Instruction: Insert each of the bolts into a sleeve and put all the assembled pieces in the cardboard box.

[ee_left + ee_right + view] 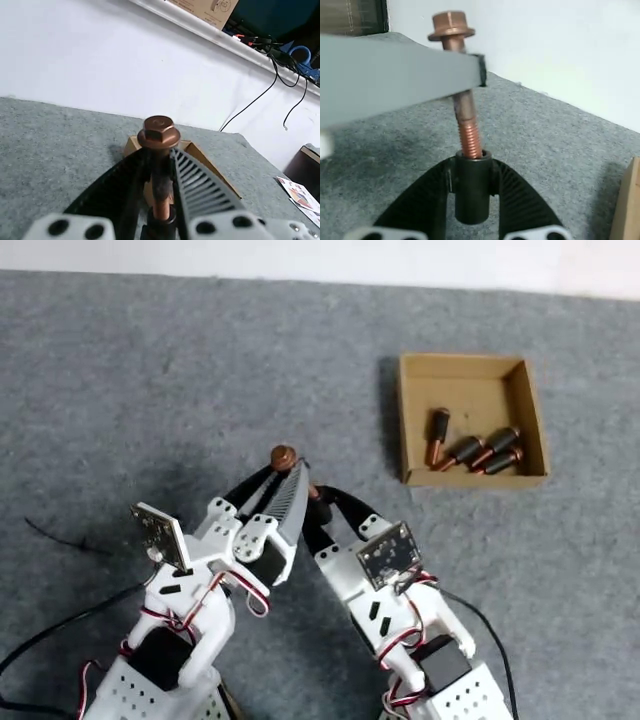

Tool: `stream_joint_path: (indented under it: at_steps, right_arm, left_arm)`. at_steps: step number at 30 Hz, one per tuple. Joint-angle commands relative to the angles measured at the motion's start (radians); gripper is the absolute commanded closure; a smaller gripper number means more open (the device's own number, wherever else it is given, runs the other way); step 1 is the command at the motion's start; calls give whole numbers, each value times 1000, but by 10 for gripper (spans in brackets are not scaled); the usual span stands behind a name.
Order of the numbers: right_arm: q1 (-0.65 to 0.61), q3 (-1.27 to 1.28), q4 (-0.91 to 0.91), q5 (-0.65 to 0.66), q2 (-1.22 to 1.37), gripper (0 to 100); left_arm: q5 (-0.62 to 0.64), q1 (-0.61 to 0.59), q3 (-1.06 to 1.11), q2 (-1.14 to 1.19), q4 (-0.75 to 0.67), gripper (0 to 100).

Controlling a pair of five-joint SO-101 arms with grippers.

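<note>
At the middle of the grey mat (120,390), just ahead of both arm bases, the 2 grippers meet tip to tip. The left gripper (159,155) is closed tight on a copper bolt (159,132). It pinches the shank right under the hex head, which leaves the threaded end free below to feed in. The right gripper (471,167) is clamped round a black sleeve (471,192) and holds it upright, mouth up, under the bolt's tip, but the bolt leans so the 2 axes don't quite line up. Thread tip is just inside the sleeve mouth and most of the shank is outside, so I'd judge the insertion begun but not seated. One arm holding each part makes sense, since neither piece can tip or roll while they're pushed together. The cardboard box (465,361) sits flat and open-topped on the mat, off to the right arm's side and apart from the grippers. Inside lie 4 assembled pieces (462,451), all on their sides toward the wall nearest the arms: 3 bunched close, 1 just beside them. This pair prob. joins them once seated.
</note>
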Motion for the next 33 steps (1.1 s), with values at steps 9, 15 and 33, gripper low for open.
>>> stream_joint_path:
  at_steps: [9, 15, 33]
  right_arm:
    - [-13, 107, 4, 9, -13, 994]
    - [-13, 107, 39, 9, -13, 994]
    - [8, 107, 35, 104, -13, 994]
  left_arm:
    - [8, 5, 15, 1, 0, 994]
    - [2, 10, 94, -1, 3, 993]
    - [-26, 50, 99, -5, 84, 993]
